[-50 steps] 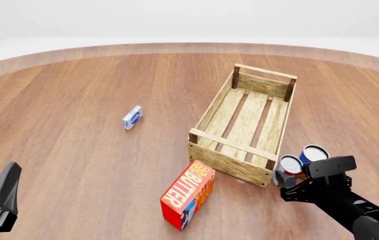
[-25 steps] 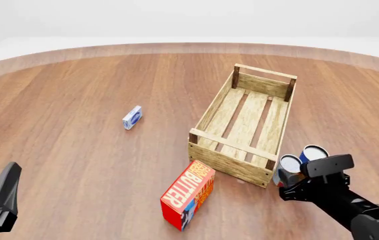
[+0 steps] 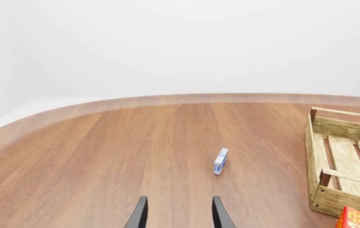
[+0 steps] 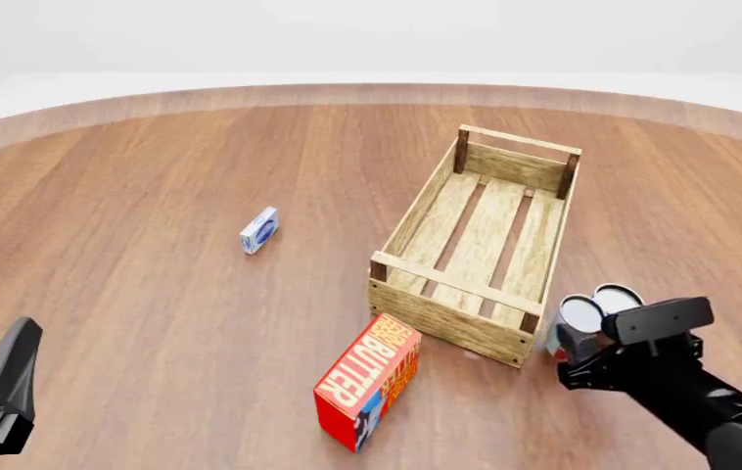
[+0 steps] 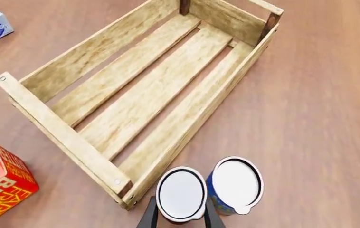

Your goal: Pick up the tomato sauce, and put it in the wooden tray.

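right tool (image 5: pixel 178 214) narrow, fingers flanking the tomato sauce (image 5: pixel 180 194) | can now lifted a touch, label hidden, beside the wooden tray (image 4: pixel 476 250) near corner | grasp looks good | left tool (image 3: pixel 178 216) parted, empty

My front view: a round-edged worktop (image 4: pixel 149 294) of reddish-brown wood grain, its paler rim curving across the far side. Beyond it I see only a plain white backdrop (image 4: pixel 371 39), evenly and softly lit, without hard shadows.
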### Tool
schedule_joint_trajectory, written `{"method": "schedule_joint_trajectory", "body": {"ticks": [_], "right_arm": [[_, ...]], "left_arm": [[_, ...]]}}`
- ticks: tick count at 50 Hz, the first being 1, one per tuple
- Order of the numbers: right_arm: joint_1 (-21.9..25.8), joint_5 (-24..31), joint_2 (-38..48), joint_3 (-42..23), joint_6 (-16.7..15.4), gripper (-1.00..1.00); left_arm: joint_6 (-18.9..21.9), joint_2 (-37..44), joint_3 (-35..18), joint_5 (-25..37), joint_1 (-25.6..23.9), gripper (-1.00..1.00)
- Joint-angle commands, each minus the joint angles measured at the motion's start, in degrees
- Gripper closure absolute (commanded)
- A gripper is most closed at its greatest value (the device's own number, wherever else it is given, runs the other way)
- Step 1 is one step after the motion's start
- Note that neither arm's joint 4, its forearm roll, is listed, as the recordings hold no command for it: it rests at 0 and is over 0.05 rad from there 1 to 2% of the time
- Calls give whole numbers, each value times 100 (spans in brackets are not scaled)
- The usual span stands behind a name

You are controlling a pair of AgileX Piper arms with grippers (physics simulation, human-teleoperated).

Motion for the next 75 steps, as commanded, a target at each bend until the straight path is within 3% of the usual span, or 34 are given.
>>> {"method": "schedule_joint_trajectory", "body": {"ticks": [1, 51, 75], "right_arm": [[-52, 457, -640, -23, 30, 100], [-157, 2942, -3286, -573, -28, 100], [-133, 3192, -3468, -866, 3, 100]], "left_arm": [[0, 0, 0, 0, 0, -100], [0, 0, 0, 0, 0, -100], [0, 0, 0, 0, 0, -100]]}}
